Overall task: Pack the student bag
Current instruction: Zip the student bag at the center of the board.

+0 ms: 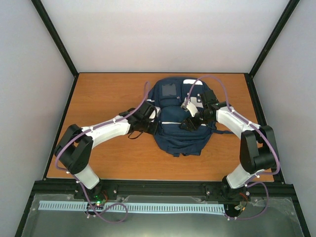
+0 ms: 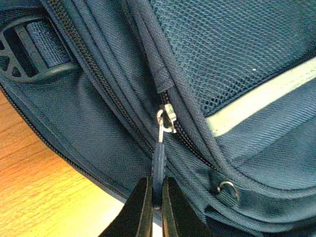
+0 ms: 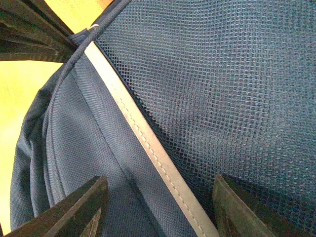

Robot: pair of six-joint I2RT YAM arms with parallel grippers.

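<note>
Our bag point(image 1: 180, 118) lies on the desk point(image 1: 98, 98), centred toward its far edge. Our left gripper point(image 2: 157, 197) is clenched on a zipper pull point(image 2: 159, 158); our right gripper point(image 3: 160, 197) hovers released over the mesh point(image 3: 222, 89). We judge the zipper pull not yet drawn.

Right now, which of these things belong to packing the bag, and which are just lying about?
Part of the job: student bag; its zipper pull, pinched in the left tool; right tool, open over the mesh.
Just there: wooden table; pale ribbed strip at the near edge.
</note>
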